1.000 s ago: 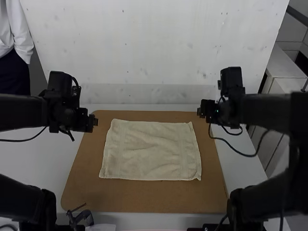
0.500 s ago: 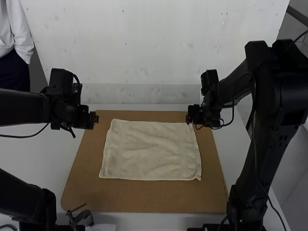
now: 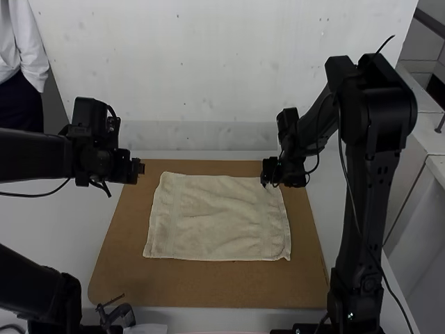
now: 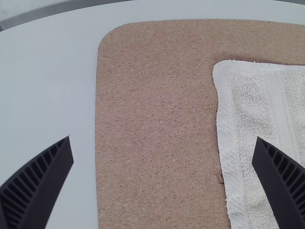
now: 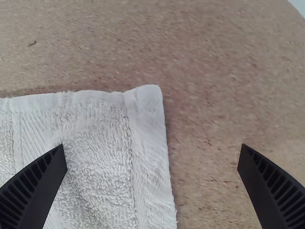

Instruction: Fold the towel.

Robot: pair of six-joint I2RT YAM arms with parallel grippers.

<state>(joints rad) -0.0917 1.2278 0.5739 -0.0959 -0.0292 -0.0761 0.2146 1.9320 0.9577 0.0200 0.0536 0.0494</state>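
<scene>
Right gripper (image 3: 267, 182) parted over the towel's (image 3: 215, 217) far right corner
The left gripper (image 3: 140, 169), also spread, hangs beyond its left edge; the towel lies flat, bare board (image 3: 208, 289) bordering it.

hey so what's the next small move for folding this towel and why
I'd probably ease the right hand down onto the towel's far right corner and close it there. Its fingers are open, with that corner between them in its wrist view, and the towel lies spread on the board, unfolded.
</scene>
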